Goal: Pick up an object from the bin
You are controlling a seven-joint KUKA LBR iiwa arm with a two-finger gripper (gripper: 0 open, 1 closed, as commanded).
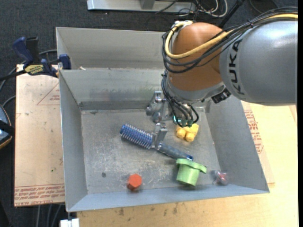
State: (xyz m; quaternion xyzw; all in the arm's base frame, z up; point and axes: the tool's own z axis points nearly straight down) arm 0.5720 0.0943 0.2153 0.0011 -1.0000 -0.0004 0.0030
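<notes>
gripper point(160, 131) hangs low at the middle of the bin point(71, 126), over the neck of a blue hairbrush point(137, 135) whose bristle head points to 9 o'clock and handle to 4 o'clock. apart or together, i cannot tell. the brush looks light and stiff, so the thin neck seems the best place to hold. arm enters from 2 o'clock, wrist pointing down.

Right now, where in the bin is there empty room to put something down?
The bin floor's left part is bare, between the left wall and the blue brush, above the orange block. It's crowded on the right: gripper, yellow piece, green cup.
</notes>
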